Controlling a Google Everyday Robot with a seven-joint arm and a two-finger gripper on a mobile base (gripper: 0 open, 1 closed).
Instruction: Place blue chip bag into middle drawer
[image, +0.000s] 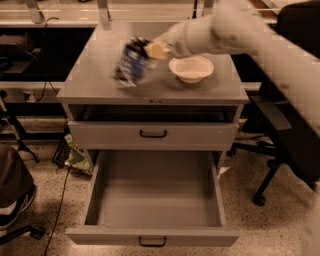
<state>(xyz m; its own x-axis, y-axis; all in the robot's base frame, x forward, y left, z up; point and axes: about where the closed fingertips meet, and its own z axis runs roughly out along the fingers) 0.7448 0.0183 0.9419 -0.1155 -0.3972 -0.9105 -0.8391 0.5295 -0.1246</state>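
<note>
Gripper (151, 50) is over the far middle part of the grey cabinet top (100, 85), at the end of a white arm (225, 32) that comes in from the right. It is clenched on the upper right edge of the blue chip bag (131, 62). The bag hangs tilted to the left of the gripper and looks blurred. Its lower end is close to the cabinet top, but I cannot tell if it touches the surface.

Just to the right of the gripper, 1 cream-white bowl (191, 68) stands upright on the cabinet top, apart from the bag.

Below the top there is a shallow grey drawer (100, 135) with a black handle, and it is closed. Under it the middle drawer (155, 200) is pulled far out toward the near side. Its long tray shows only the bare grey bottom, and its small black handle (152, 242) sits at the centre of the near front. The bag is well above and behind this drawer, not inside it.

On the floor to the left of the cabinet lies a green packet (75, 157). A dark office chair (280, 125) stands to the right, and a shoe (15, 205) shows at the near left edge.
</note>
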